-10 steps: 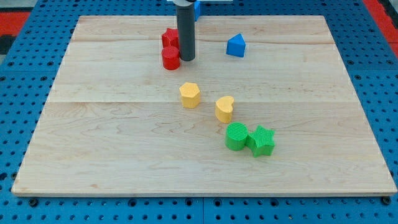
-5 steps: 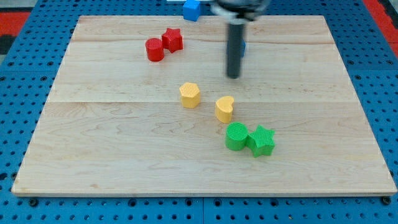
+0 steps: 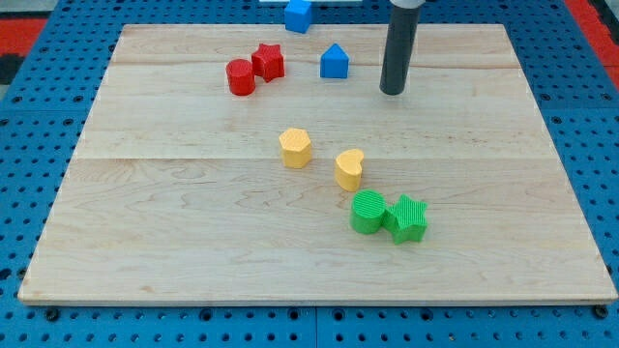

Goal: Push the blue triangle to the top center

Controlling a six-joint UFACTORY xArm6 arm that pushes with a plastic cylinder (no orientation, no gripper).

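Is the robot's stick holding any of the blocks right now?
No, nothing is held. My tip stands apart, to the view's right of the blue triangle, touching no block.

Wooden board [image 3: 193, 222] under scattered coloured blocks [image 3: 295, 148]

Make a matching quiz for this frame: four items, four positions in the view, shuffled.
Items
1. blue triangle
2. red star
3. green star
4. my tip

Positions
A. touching the green cylinder, on its right in the view
B. right of the blue triangle, apart from it
C. top centre, right of the red pair
D. touching the red cylinder, upper right of it

Pairs: 1-C, 2-D, 3-A, 4-B
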